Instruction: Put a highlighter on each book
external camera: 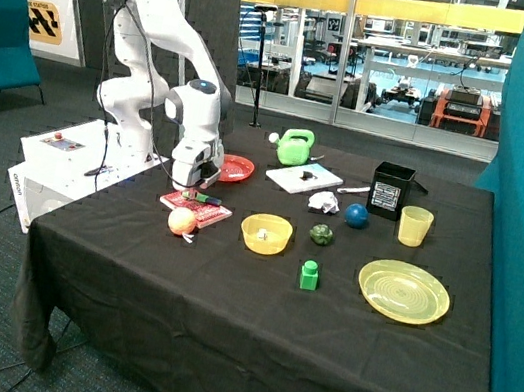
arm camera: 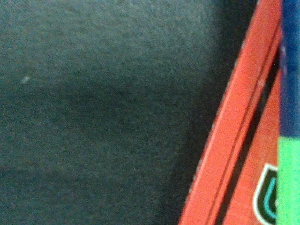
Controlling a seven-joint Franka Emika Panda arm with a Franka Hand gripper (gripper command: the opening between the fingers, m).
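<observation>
My gripper (external camera: 195, 184) sits low over the red book (external camera: 196, 207), apparently delivering a blue-green highlighter (arm camera: 288, 112); finger state indiscernible; white book (external camera: 304, 177) has a small black object on it.

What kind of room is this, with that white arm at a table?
Probably a robotics lab or demo area: the arm's gripper hangs low over a red book on a black-draped table, and glass partitions show workbenches with equipment beyond.
</observation>
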